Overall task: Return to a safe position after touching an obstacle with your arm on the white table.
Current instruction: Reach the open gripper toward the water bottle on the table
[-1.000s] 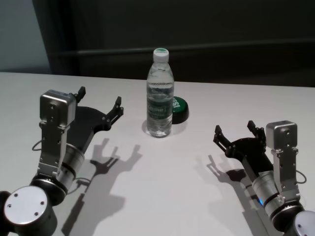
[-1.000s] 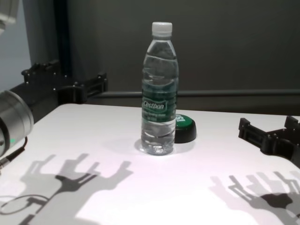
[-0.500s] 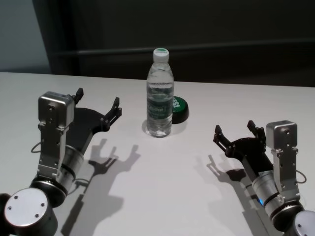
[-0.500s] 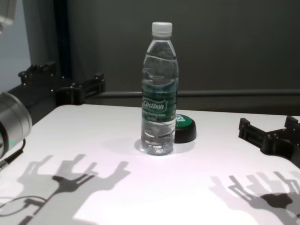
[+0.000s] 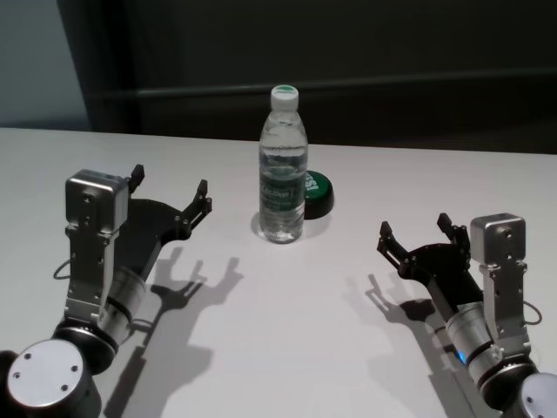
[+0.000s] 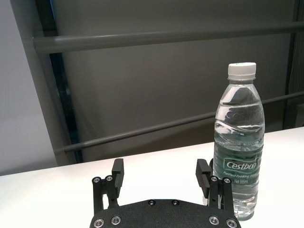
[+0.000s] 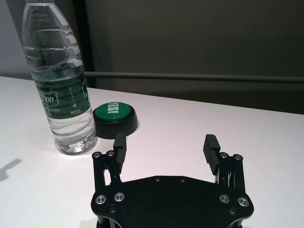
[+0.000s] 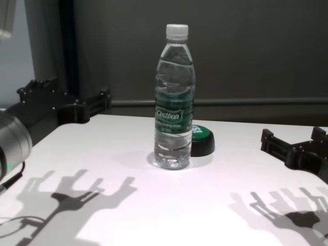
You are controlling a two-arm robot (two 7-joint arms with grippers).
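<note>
A robotics test lab: a bare white bench [image 5: 287, 331] stands against dark wall panels [image 6: 156, 90] with horizontal rails [image 6: 161, 40], under hard lighting that throws sharp shadows.

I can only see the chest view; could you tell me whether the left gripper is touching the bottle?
Observer: No. In the head view the left gripper hangs clear of the bottle, with bare table between them.
Operator: Thank you. Is it holding anything?
Observer: No. The left wrist view shows its fingers open with nothing between them.
Operator: And the right gripper, which my view cuts off?
Observer: The right gripper is open and empty too. It is over the table to the bottle's right, nearer the robot than the puck.
</note>
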